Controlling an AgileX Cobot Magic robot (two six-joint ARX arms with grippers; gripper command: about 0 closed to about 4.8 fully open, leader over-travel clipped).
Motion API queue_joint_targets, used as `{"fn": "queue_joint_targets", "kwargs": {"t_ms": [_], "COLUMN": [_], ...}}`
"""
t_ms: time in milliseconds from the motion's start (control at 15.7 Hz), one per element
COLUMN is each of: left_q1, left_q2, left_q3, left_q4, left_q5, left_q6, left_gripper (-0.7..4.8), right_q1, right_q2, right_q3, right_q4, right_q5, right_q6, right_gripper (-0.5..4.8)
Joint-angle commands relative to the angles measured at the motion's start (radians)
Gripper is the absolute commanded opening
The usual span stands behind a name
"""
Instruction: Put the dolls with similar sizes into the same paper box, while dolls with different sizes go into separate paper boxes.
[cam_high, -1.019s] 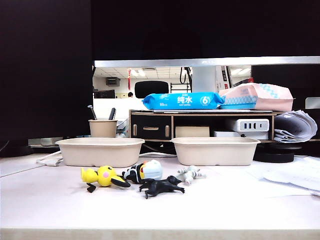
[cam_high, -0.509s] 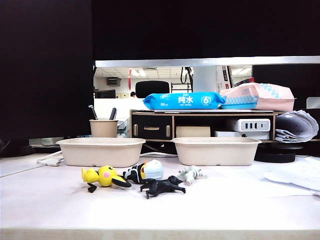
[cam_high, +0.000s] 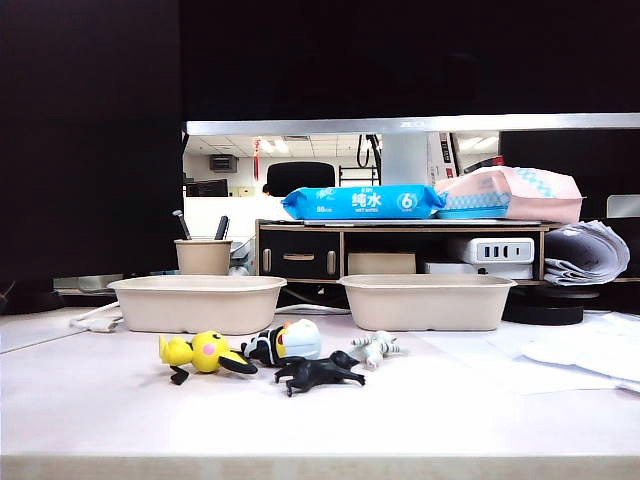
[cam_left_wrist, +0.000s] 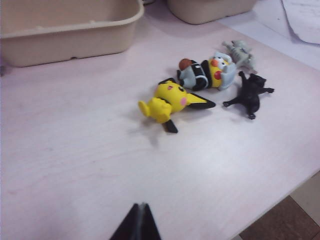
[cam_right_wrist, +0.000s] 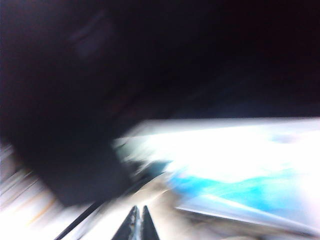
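Four dolls lying clustered on table, in front of two empty paper boxes: left box, right box. Yellow doll touching blue-black doll; black doll and grey-green doll just beside.

Left end effector above table near dolls, tips pressed together, empty. Right end effector likewise pressed together, view blurred.

Risk: crowded dolls, likely nudging neighbour or grabbing two at once.
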Motion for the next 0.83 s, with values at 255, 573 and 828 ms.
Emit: {"fn": "queue_joint_targets", "kwargs": {"t_ms": [255,573,828], "left_q1": [-0.001,0.0,0.0], "left_q2": [-0.007,-0.013,-0.013], "left_q3": [0.001,0.001,0.001], "left_q4": [0.008,0.006,0.006], "left_q5": [0.001,0.002,0.0], "left_q6": [0.003,0.003,0.003], "left_gripper": [-0.05,-0.05,-0.05], "right_q1": [0.358,0.62,0.721], "right_q2": [0.83,1.097,1.129], "right_q3": [0.682,0.783,0.782], "right_q4": [-0.53,-0.889,-0.858], "right_q5": [-0.33,0.193,0.301], "right_q6": [-0.394,-1.16,-1.249], "right_gripper": [-0.05,-0.05,3.23]}}
